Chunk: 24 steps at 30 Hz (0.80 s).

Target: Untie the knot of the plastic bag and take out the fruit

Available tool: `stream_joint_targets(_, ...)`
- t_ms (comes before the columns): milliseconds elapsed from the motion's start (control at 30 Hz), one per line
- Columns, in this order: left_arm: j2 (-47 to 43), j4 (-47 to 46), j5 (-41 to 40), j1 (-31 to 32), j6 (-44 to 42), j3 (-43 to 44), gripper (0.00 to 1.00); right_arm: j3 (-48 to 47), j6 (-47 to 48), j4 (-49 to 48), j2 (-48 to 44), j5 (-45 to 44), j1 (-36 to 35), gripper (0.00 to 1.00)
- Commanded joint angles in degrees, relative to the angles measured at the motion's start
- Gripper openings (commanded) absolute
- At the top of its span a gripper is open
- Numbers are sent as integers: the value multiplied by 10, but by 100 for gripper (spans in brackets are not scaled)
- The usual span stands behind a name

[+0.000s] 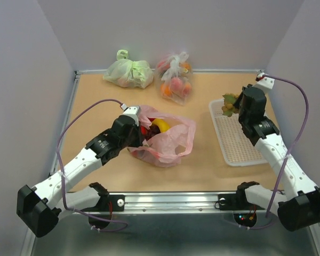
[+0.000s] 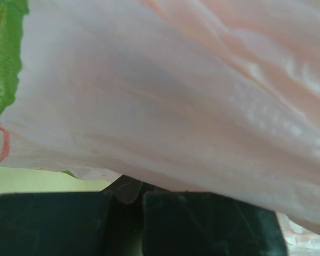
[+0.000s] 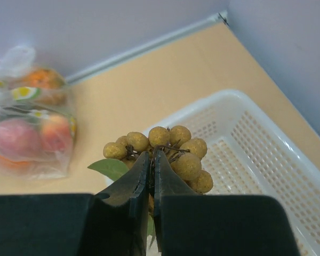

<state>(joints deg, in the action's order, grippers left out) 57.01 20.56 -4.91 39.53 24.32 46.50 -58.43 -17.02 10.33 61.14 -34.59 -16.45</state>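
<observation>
The right gripper is closed tight on the stem of a yellow-brown fruit bunch, just above the corner of the white basket. The left gripper is at the mouth of the plastic bag, and pink film covers its fingers, so I cannot tell its grip. A banana lies just beyond it, inside the bag.

A robot lab cell: bare walls box in a table, with a left arm and right arm bolted to a rail at the table's near edge.
</observation>
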Motion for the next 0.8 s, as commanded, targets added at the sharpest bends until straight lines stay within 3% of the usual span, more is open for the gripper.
stream_joint_targets(0, -32, -16, 26, -1, -1, -11, 0, 37, -77, -27, 9, 78, 53, 1)
stream_joint_targets(167, -43, -28, 43, -1, 6, -35, 0, 71, -97, -50, 44, 127, 74, 1)
stream_joint_targets(200, -43, -31, 45, -1, 6, -37, 0, 74, -95, -50, 51, 124, 75, 5)
stream_joint_targets(233, -41, -32, 46, 0, 8, -38, 0, 78, -94, -50, 51, 115, 75, 20)
stream_joint_targets(267, -41, -32, 46, -1, 8, -37, 0, 79, -92, -50, 49, 111, 75, 20)
stream_joint_targets(300, -40, -33, 46, -1, 8, -37, 0, 78, -80, -50, 39, 109, 75, 46)
stream_joint_targets(400, -34, -38, 46, -1, 7, -33, 0, 58, -58, -23, 21, 104, 75, 81)
stream_joint_targets(500, -18, -39, 46, -1, 7, -27, 0, 12, -42, 39, 6, 126, 73, 89)
stream_joint_targets(700, -2, -43, 44, -1, 14, -18, 0, -57, -21, 109, -17, 280, 35, 86)
stream_joint_targets(767, 2, -42, 40, -1, 19, -15, 0, -82, -22, 123, -16, 296, -21, 84)
